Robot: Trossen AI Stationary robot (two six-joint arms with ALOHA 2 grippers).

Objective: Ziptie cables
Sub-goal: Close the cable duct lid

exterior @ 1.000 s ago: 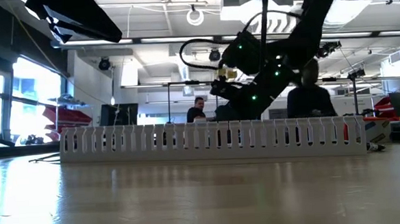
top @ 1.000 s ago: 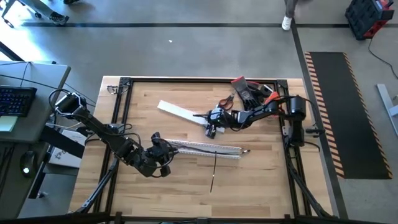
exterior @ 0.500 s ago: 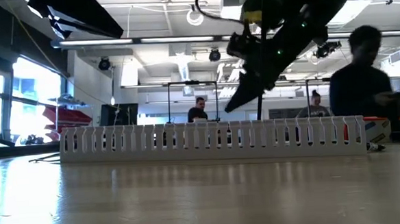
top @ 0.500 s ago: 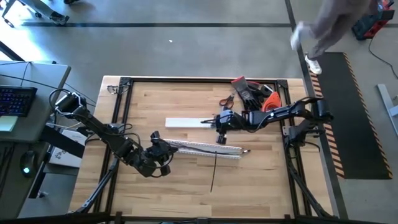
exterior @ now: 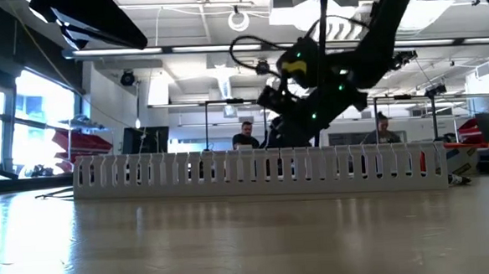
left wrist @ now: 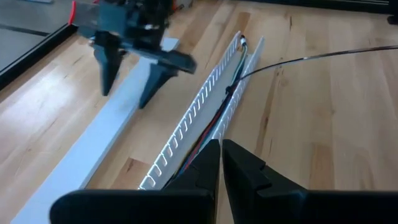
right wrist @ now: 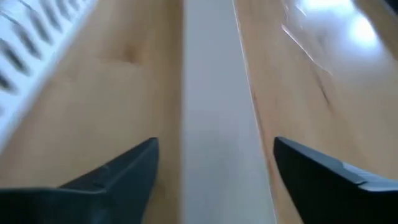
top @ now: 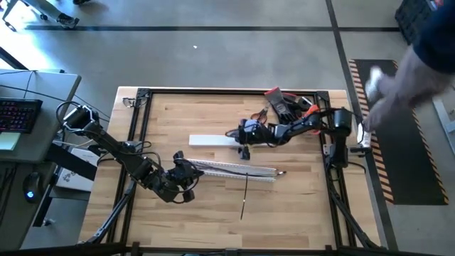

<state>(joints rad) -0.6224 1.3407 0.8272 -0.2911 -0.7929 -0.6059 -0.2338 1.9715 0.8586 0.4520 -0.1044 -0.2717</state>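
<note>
The right gripper is seen with its fingers spread wide above a flat white strip, nothing held between them. The left gripper is pressed shut at the near end of the white slotted channel, in which the cables are laid lengthwise; whether anything is pinched cannot be told. One dark zip tie is trailed out of the channel toward the table's front edge, where bare wood is left open. Scissors and red-and-black tools are heaped at the far right corner of the wooden table. A blurred person is caught beside the table.
</note>
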